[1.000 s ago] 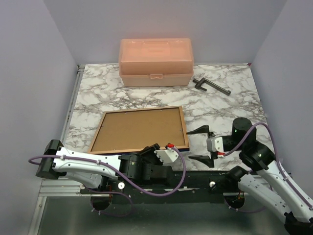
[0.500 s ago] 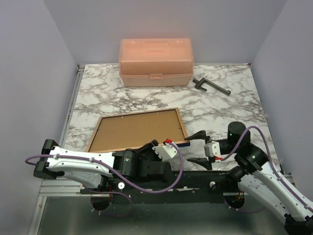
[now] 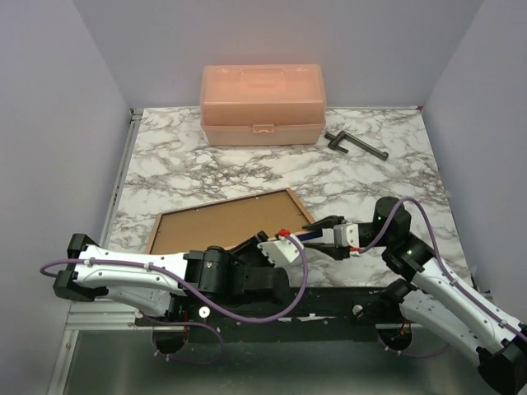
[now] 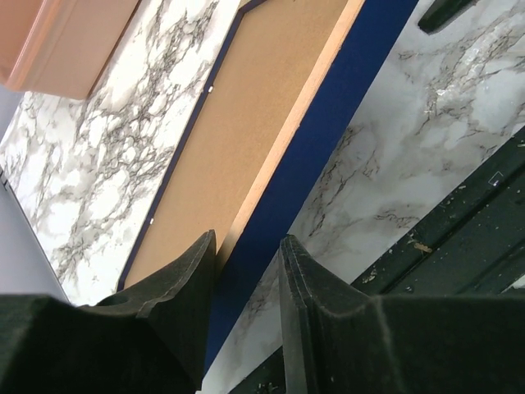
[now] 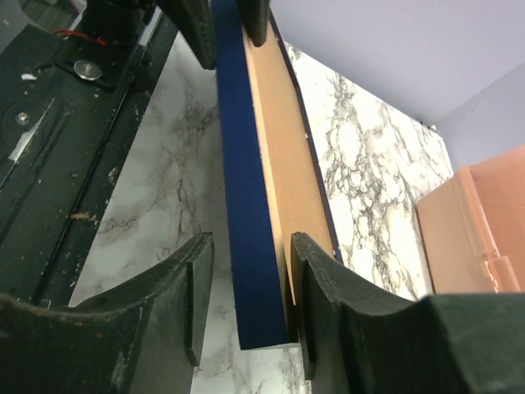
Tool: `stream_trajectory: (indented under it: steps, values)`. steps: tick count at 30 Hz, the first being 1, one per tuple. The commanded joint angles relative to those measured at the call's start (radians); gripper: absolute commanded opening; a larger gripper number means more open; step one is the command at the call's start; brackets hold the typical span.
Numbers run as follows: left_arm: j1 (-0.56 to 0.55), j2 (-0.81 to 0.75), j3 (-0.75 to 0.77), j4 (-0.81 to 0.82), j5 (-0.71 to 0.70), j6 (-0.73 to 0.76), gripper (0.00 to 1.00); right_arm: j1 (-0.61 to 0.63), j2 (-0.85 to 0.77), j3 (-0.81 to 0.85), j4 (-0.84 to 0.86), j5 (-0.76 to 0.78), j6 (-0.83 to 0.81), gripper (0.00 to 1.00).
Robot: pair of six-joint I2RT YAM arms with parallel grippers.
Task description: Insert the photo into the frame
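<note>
The frame (image 3: 222,224) lies back up, showing its tan wood rim and brown backing board, with its near edge raised off the marble table (image 3: 370,177). My left gripper (image 3: 268,243) is shut on that near edge. In the left wrist view the navy front (image 4: 328,123) runs between the jaws of the left gripper (image 4: 246,246). My right gripper (image 3: 325,230) straddles the near right corner. In the right wrist view the frame (image 5: 242,189) sits between the jaws of the right gripper (image 5: 250,246): one finger is against the tan back and a gap shows on the navy side. The photo is out of view.
A peach plastic box (image 3: 262,103) stands at the back of the table, also showing in the wrist views as the peach box (image 5: 476,230) and peach box (image 4: 49,41). A black L-shaped tool (image 3: 356,145) lies to its right. The black base rail (image 3: 329,300) runs along the near edge.
The frame has swung, its right corner going back and its near edge lifted. My right gripper moved left onto the near right corner and its jaws narrowed around it.
</note>
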Motion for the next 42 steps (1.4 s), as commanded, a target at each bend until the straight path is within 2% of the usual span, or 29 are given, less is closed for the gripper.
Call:
stream_trajectory:
  steps: [1, 7, 10, 12, 15, 17, 19, 26, 28, 32, 36, 42]
  values:
    - [0.006, -0.013, 0.063, 0.041, -0.048, -0.027, 0.0, 0.003, 0.044, 0.021, 0.066, 0.017, 0.05, 0.42]
    - [0.006, -0.04, 0.06, 0.058, -0.048, -0.02, 0.0, 0.003, 0.097, 0.082, 0.006, 0.014, 0.072, 0.2]
    - [0.006, -0.055, 0.063, 0.056, -0.056, -0.028, 0.0, 0.003, 0.109, 0.104, -0.005, -0.002, 0.105, 0.16]
    - [0.006, -0.069, 0.074, 0.05, -0.059, -0.039, 0.13, 0.003, 0.108, 0.11, -0.001, -0.022, 0.132, 0.14]
    - [0.007, -0.091, 0.094, 0.05, -0.057, -0.046, 0.55, 0.003, 0.105, 0.119, 0.014, -0.033, 0.192, 0.1]
    - [0.007, -0.106, 0.11, 0.055, -0.049, -0.047, 0.7, 0.003, 0.103, 0.132, 0.011, -0.034, 0.226, 0.06]
    - [0.007, -0.124, 0.122, 0.063, -0.044, -0.048, 0.77, 0.003, 0.098, 0.151, 0.009, -0.032, 0.269, 0.01]
    - [0.008, -0.205, 0.151, 0.146, -0.009, -0.044, 0.84, 0.003, 0.096, 0.217, 0.094, 0.04, 0.545, 0.01]
    - [0.011, -0.23, 0.152, 0.179, 0.008, -0.045, 0.86, 0.003, 0.108, 0.242, 0.104, 0.101, 0.656, 0.01]
    - [0.013, -0.277, 0.141, 0.244, 0.048, -0.045, 0.9, 0.003, 0.147, 0.315, 0.041, 0.226, 0.803, 0.01]
    - [0.022, -0.326, 0.114, 0.289, 0.07, -0.071, 0.97, 0.003, 0.202, 0.379, -0.044, 0.226, 0.864, 0.01]
    - [0.058, -0.381, 0.079, 0.304, 0.118, -0.133, 0.98, 0.003, 0.31, 0.486, -0.153, 0.204, 0.954, 0.01]
